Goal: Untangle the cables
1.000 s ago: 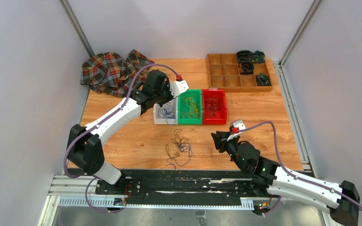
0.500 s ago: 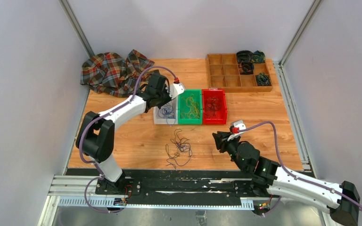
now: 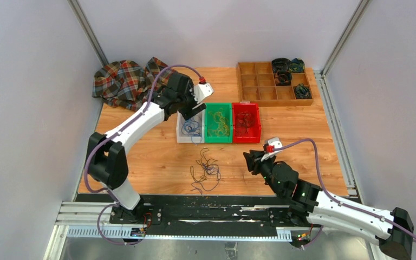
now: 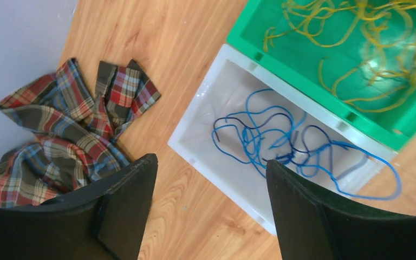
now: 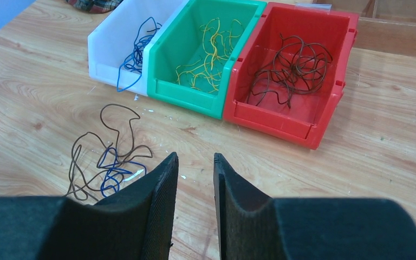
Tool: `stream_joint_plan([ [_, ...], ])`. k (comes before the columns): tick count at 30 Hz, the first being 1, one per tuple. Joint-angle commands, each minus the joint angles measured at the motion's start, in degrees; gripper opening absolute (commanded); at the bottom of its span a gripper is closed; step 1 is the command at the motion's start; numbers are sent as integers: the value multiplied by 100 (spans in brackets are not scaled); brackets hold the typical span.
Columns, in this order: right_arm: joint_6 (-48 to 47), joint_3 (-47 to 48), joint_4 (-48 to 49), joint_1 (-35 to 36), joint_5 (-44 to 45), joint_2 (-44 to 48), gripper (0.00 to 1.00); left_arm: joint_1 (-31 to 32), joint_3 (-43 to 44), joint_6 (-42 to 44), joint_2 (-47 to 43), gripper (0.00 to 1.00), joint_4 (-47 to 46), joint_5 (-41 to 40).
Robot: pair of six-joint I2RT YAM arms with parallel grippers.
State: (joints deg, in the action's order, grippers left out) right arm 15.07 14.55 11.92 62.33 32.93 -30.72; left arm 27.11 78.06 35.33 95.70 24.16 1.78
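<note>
A small tangle of dark and blue cables (image 3: 206, 170) lies on the table's near middle, also seen in the right wrist view (image 5: 108, 157). Loose blue cables (image 4: 281, 141) lie in the white bin (image 4: 195, 119), one loop hanging over its near rim. Yellow cables (image 4: 357, 43) fill the green bin (image 4: 303, 76), and dark cables (image 5: 290, 67) sit in the red bin (image 5: 281, 122). My left gripper (image 4: 211, 162) hovers open and empty over the white bin's left edge. My right gripper (image 5: 195, 156) stands right of the tangle, jaws a little apart, holding nothing.
A plaid cloth (image 3: 127, 81) is bunched at the back left, close to the left arm. A wooden compartment tray (image 3: 273, 84) with dark coils stands at the back right. The three bins sit side by side mid-table.
My left gripper has opened over the white bin, where the blue cables now lie loose. The right arm has stayed put.
</note>
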Motion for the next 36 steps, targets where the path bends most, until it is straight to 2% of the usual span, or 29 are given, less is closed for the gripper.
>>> stream_joint_plan([
  [1, -70, 181, 20, -106, -20, -82, 31, -11, 203, 71, -570, 78, 777, 875],
  [3, -17, 184, 21, -107, -25, -133, 32, 151, 199, 164, -662, 78, 1344, 1384],
  [6, 97, 136, 8, -107, -11, -146, 32, 552, -203, 433, -832, 78, 1725, 1825],
  [10, 267, 85, -164, -107, 36, -72, 32, 996, -704, 396, -883, 77, 1738, 2340],
  [18, 466, 36, -630, -107, 175, 180, 31, 1704, -854, 299, -561, 72, 1749, 3130],
  [26, 539, 50, -1161, -106, 429, 686, 30, 2404, -1010, 754, -87, 71, 1847, 3528],
  [30, 575, 32, -1450, -115, 510, 947, 29, 2579, -1032, 911, 147, 68, 1856, 3354],
  [36, 620, 31, -1550, -115, 576, 1045, 26, 2677, -990, 910, 483, 59, 1740, 3060],
])
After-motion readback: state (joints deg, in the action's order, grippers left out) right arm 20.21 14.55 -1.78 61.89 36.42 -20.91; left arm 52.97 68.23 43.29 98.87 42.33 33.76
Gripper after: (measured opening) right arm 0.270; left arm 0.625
